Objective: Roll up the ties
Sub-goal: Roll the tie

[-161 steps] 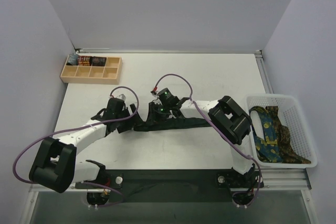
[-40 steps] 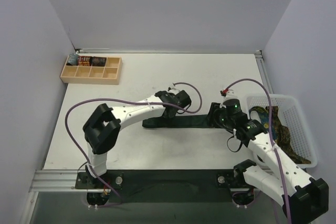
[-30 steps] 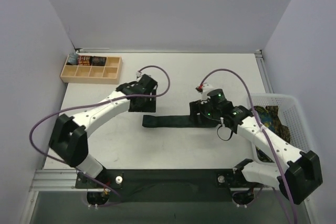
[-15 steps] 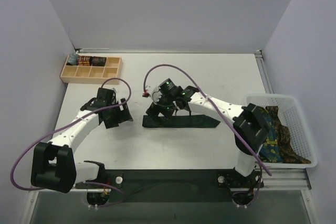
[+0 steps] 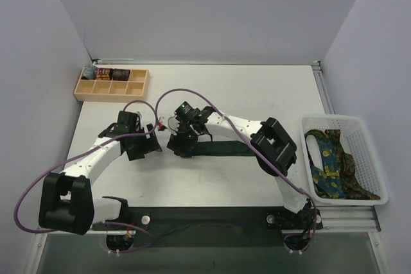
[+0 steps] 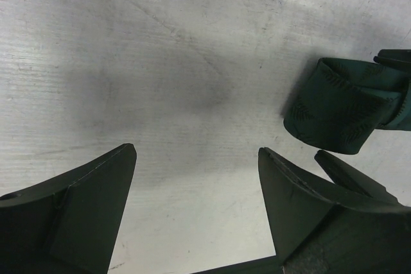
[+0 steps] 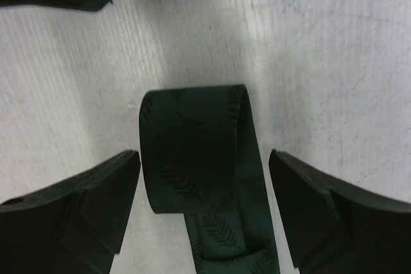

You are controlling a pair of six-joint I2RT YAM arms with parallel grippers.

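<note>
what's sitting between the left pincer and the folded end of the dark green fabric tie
Nothing visible: only bare white table separates the open left pincer from the dark green fabric tie and its folded end. The open right pincer straddles that end.

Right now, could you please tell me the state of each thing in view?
Green tie: left end looped over once, rest flat on the table.
Left gripper: open, empty, beside the loop.
Right gripper: open, straddling the loop.
Other ties: piled unrolled in the basket.
Wooden tray: small items in rear compartments.
</note>
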